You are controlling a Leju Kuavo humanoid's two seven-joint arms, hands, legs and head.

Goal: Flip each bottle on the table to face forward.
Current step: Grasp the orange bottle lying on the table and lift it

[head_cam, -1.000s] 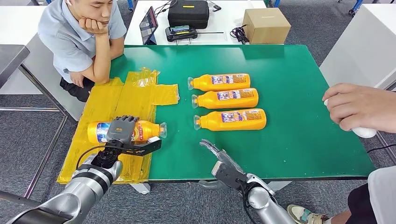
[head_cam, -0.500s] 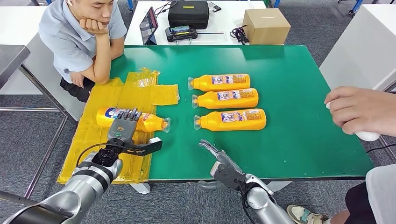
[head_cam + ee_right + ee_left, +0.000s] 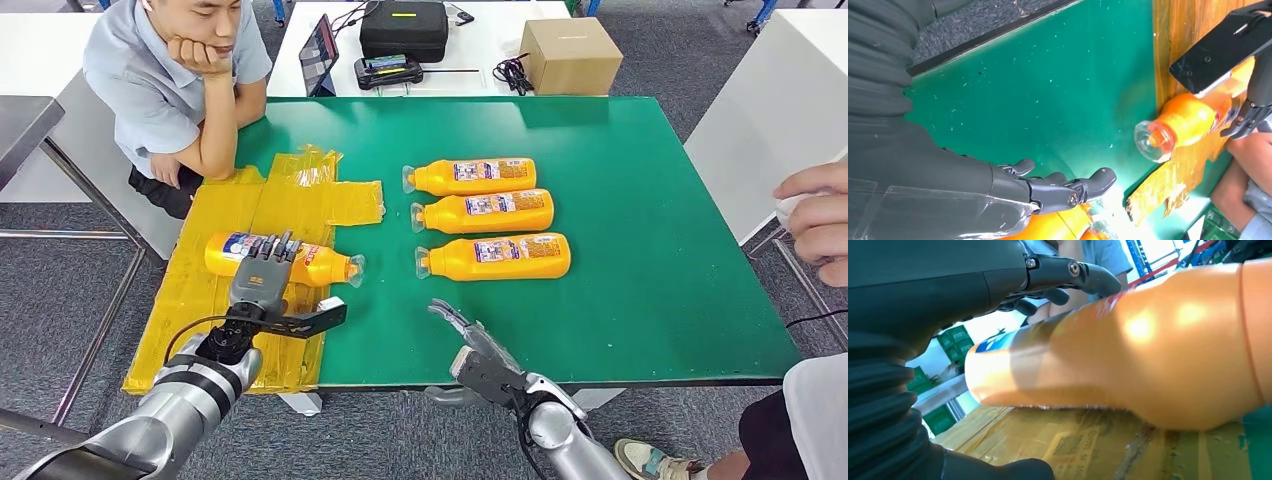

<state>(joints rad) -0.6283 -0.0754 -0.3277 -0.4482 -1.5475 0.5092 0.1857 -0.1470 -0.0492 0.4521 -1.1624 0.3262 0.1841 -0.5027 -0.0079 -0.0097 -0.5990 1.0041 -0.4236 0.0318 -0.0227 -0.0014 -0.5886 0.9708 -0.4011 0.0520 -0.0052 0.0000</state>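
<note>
An orange bottle (image 3: 322,262) (image 3: 1148,355) (image 3: 1188,120) lies on its side on the yellow taped patch (image 3: 225,215), cap toward the table's middle. My left hand (image 3: 260,280) lies over it with its fingers (image 3: 1073,275) spread flat on the top, and the thumb stays clear below. Three more orange bottles (image 3: 470,176) (image 3: 482,211) (image 3: 495,256) lie in a row mid-table, labels up, caps pointing left. My right hand (image 3: 475,348) (image 3: 1048,187) hovers open at the front edge of the green table (image 3: 640,300), holding nothing.
A person (image 3: 170,80) sits leaning on the table's far left corner. Another person's hand (image 3: 815,215) is at the right edge. A cardboard box (image 3: 570,55), a black case (image 3: 403,28) and a tablet (image 3: 318,45) sit on the white table behind.
The bottle under my left hand rolled away from me, then stopped, with my fingers now lying across its top. The person's hand at the right has drawn back toward the edge.
</note>
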